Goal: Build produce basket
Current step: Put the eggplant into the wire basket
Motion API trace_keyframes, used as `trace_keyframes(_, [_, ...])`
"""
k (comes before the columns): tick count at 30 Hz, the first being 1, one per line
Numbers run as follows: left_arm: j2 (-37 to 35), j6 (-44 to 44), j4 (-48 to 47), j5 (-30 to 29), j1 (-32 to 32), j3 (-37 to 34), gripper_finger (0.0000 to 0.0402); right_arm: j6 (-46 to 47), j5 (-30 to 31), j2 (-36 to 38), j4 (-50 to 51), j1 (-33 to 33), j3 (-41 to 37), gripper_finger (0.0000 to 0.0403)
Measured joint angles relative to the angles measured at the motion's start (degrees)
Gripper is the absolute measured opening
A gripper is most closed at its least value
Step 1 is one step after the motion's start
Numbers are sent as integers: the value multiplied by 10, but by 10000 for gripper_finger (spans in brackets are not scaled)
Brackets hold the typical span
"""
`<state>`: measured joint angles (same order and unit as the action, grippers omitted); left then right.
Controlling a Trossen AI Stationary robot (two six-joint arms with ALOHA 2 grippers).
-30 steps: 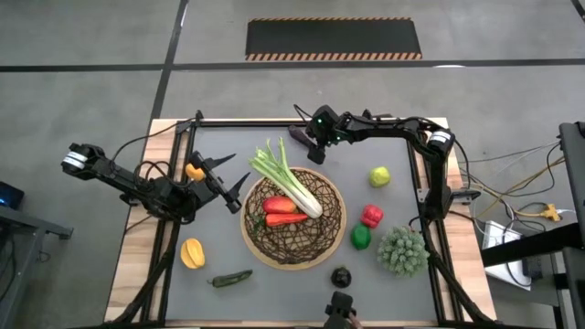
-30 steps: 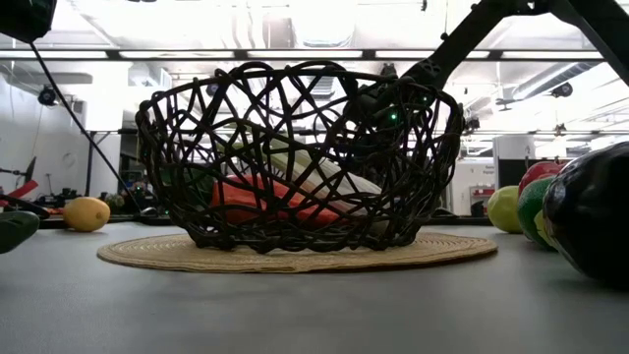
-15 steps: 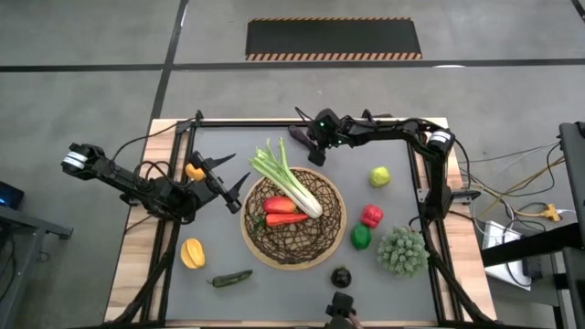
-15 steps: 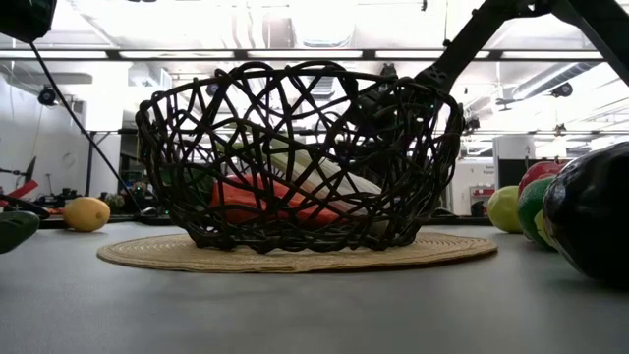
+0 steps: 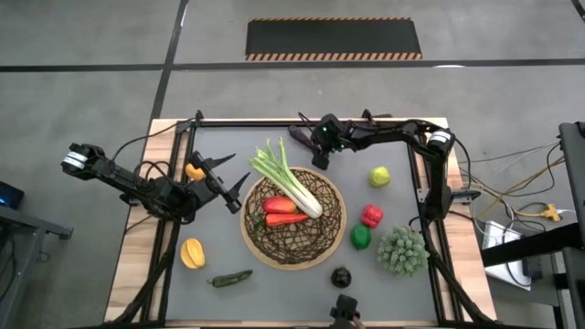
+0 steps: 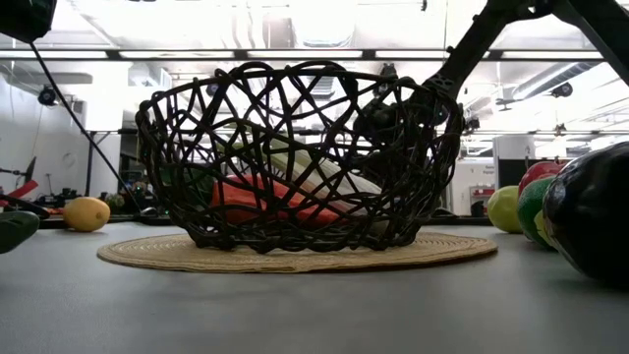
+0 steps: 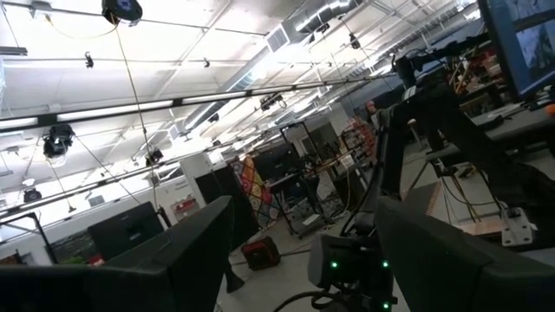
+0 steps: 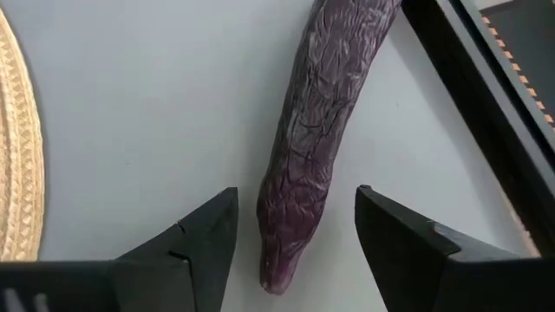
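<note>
The wicker basket stands on a tan mat at mid-table and holds the leek, a carrot and a red pepper. A long dark purple eggplant lies flat on the table beyond the basket's far rim. My right gripper is open, slanting down toward the table's left, a finger on either side of the eggplant's near tip, touching nothing. My left gripper waits open left of the basket, above the table.
Loose on the table are a lemon, a green chili, a yellow-green fruit, a red pepper, a lime, a bushy green vegetable and a dark round fruit. The black table frame runs just beyond the eggplant.
My right gripper has shifted a little toward the table's right, staying low beyond the basket's far side. The basket and the produce have not moved.
</note>
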<state>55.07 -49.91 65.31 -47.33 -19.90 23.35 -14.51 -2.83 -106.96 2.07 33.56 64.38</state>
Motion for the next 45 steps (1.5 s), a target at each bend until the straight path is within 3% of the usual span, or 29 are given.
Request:
trace_keyframes(16, [0, 0, 2, 5, 0, 1, 263, 21, 3, 1, 0, 0, -5, 32])
trace_keyframes(25, [0, 0, 2, 6, 0, 1, 263, 15, 53, 43, 37, 0, 31, 24])
trace_keyframes(32, [0, 0, 2, 8, 0, 1, 263, 39, 74, 146, 36, -1, 25, 24])
trace_keyframes(37, [1, 15, 2, 23, 0, 1, 263, 69, 56, 231, 23, -25, -9, 24])
trace_keyframes(45, [5, 62, 2, 103, 0, 1, 263, 101, 54, 365, -77, -117, -133, 24])
